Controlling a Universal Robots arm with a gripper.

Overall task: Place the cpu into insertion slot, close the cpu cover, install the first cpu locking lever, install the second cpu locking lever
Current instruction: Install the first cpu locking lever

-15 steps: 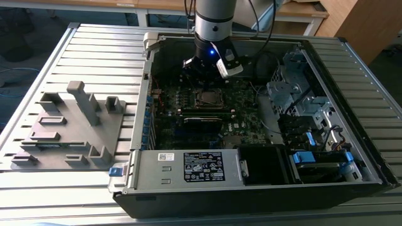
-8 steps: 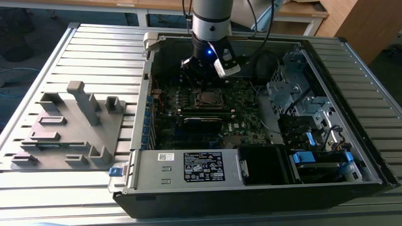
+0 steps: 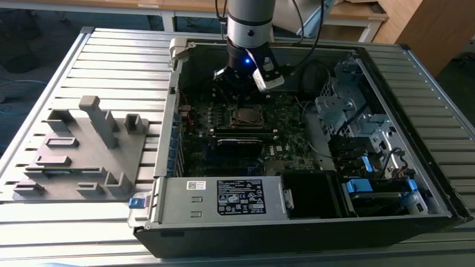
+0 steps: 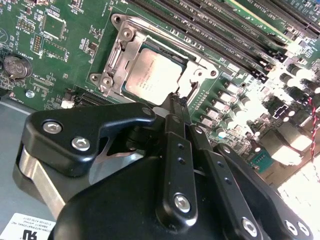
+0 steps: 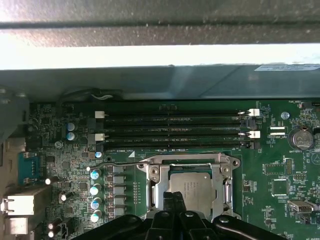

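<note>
Exterior view, left to right: grey fixture on surface, then case. cpu seated in insertion slot, cpu cover down over it, at 6 o'clock from my pincer. Tips pinched narrow, gripping nothing visible. Risk: tips skid off the cover edge and gouge the board. Lever latch state hidden behind the tips.

The cpu sits inside the closed cpu cover. The gripper, fingers together, hides its seven o'clock corner. Memory slots lie at twelve.
</note>
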